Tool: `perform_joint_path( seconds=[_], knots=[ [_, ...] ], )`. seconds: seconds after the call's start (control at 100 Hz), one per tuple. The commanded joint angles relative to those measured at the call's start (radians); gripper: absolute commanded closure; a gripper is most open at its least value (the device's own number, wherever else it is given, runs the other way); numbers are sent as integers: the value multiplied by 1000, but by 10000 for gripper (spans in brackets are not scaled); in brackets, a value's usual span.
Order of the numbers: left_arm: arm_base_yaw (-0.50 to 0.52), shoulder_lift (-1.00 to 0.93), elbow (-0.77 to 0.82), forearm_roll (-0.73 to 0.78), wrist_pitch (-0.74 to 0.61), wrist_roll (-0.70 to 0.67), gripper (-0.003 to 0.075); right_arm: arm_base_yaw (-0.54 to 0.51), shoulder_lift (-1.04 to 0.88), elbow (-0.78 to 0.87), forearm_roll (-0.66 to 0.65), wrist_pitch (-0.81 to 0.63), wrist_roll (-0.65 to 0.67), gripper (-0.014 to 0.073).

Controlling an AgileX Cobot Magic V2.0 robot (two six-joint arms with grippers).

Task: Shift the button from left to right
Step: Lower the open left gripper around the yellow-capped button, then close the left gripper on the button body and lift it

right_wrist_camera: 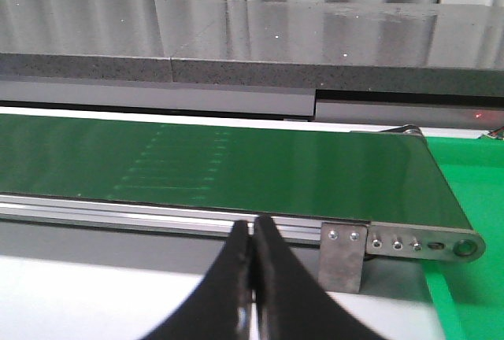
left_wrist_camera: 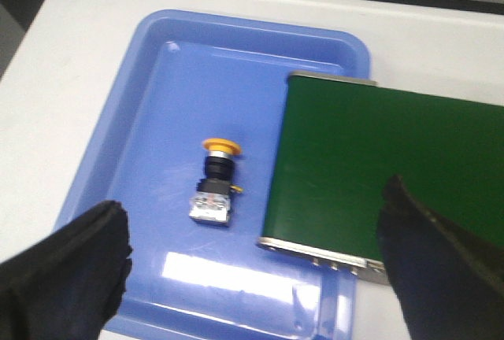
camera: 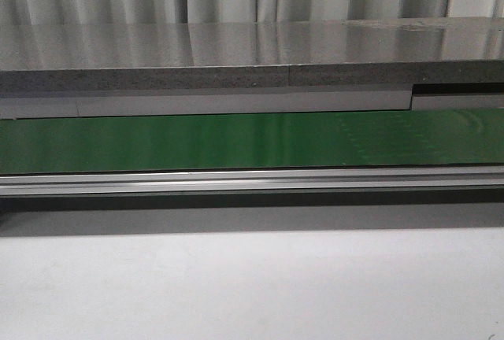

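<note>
The button lies on its side in a blue tray, its yellow-orange cap pointing away and its black body with a clear base toward me. My left gripper is open and empty above the tray, its two black fingers spread wide, with the button lying between and beyond them. My right gripper is shut and empty, low over the white table in front of the green conveyor belt. The button and both grippers are out of the front view.
The green belt runs across the front view with an aluminium rail before it and a grey stone ledge behind. The belt's left end overhangs the blue tray. A green surface lies past the belt's right end.
</note>
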Motion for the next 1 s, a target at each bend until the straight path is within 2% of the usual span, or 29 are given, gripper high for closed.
perform_joint_path(
  seconds=[0.0,0.11,0.47,0.99],
  knots=[
    [61,79,-100,-1,-27,41,102,0,-21,-14,-9,-83,0,662],
    [100,191,-177,-16,-4,93,102,0,-21,-14,-9,-83,0,662],
    [124,528,-375,-25,-15,105,102,0,-21,-14,-9,-83,0,662],
    [124,743,-398,-31,-13,109,102,0,-21,-14,-9,-83,0,662]
  ],
)
